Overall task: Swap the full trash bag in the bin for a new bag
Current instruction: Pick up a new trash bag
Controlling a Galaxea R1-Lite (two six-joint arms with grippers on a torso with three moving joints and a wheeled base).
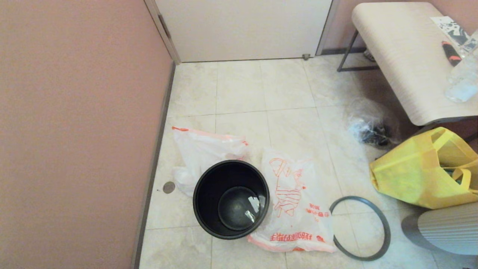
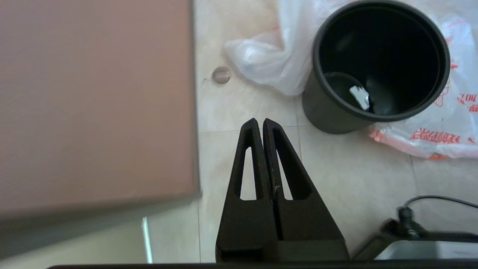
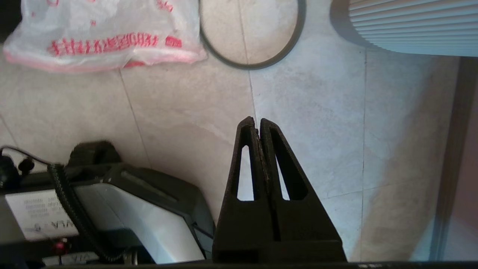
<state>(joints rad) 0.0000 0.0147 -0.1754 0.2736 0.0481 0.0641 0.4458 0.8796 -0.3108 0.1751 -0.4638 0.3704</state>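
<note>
The new bag [image 1: 293, 203] lies flat on the tiled floor, touching the bin [image 1: 231, 199] on the bin's right side. It carries a large red line drawing and, along its near orange edge, a row of big red characters; they are too small to read with certainty. A smaller cluster of red print sits just above that row.

The bin stands upright and unlined. Inside, on its dark bottom, lie a couple of small pale scraps [image 1: 253, 208]. A second thin white bag [image 1: 203, 151] with an orange edge lies crumpled behind the bin and to its left, touching it; what it holds cannot be made out.

The grey hoop [image 1: 360, 228] lies flat on the floor to the right of the bin, beyond the new bag. Farther right of the bin a yellow tote [image 1: 425, 170] stands open with something dark and green inside. A clear bag of dark items [image 1: 368, 127] lies behind and right of the bin.

The left gripper [image 2: 260, 121] hangs over bare floor near the bin, jaws pressed together on nothing. The right gripper [image 3: 254, 120] hangs over floor near the hoop, jaws likewise pressed together and empty
</note>
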